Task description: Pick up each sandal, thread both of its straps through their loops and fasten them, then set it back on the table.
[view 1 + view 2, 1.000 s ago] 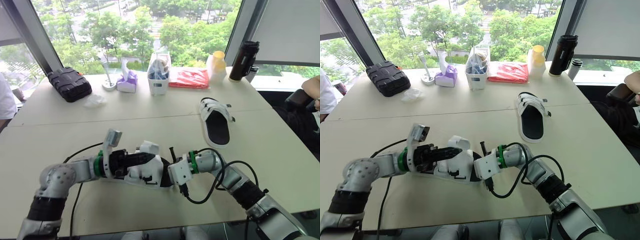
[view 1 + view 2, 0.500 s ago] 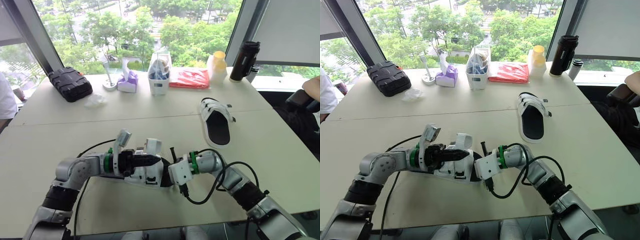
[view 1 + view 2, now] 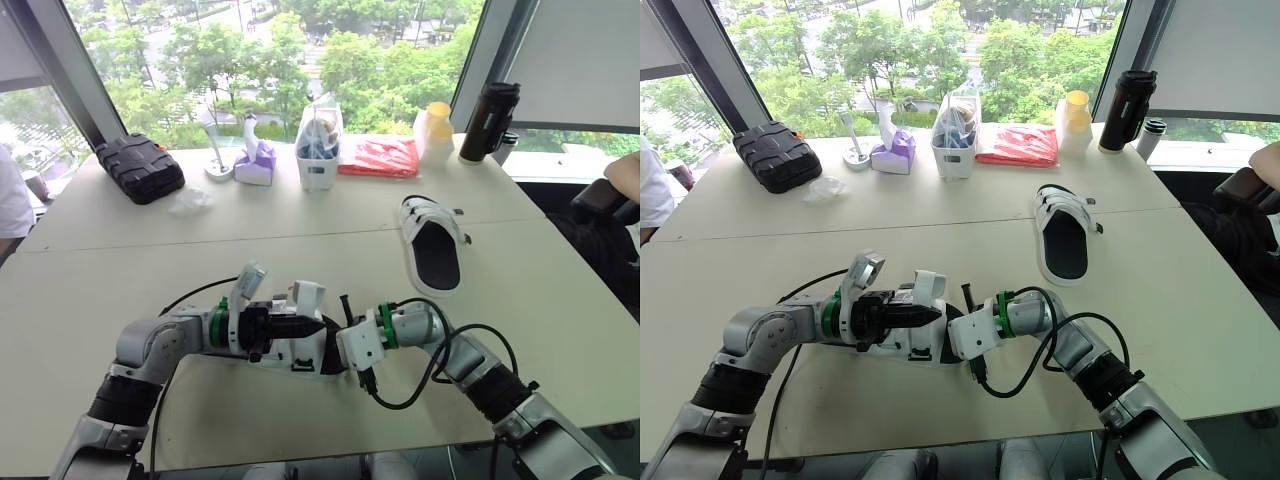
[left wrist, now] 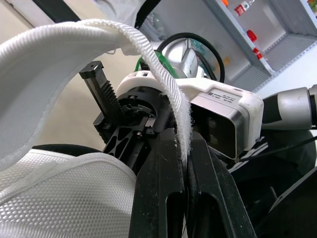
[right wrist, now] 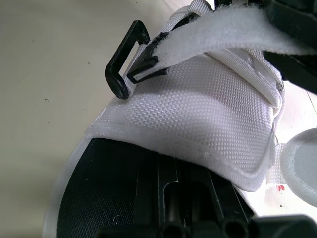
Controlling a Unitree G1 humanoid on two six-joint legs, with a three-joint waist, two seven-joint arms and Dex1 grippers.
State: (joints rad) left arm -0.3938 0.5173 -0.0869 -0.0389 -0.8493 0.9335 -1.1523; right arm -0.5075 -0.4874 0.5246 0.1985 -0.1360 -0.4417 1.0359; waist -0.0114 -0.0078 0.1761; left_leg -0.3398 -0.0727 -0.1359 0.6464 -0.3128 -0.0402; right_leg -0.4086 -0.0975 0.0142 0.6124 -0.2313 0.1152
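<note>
Near the table's [image 3: 120, 250] front edge, the sandal [image 3: 298, 350] lies between my two arms, with the second sandal [image 3: 432, 245] well apart to the right. My left gripper [image 4: 181, 144] is pinching the white strap [image 4: 163, 89]; I cannot tell the right gripper's [image 3: 346, 318] grip. I'd hold the strap end flat and steer it squarely at the black loop [image 5: 125, 62]. At the back, a white caddy [image 3: 318, 165] holds bagged items I can't identify, and a tissue sticks up from a purple box [image 3: 255, 165].
</note>
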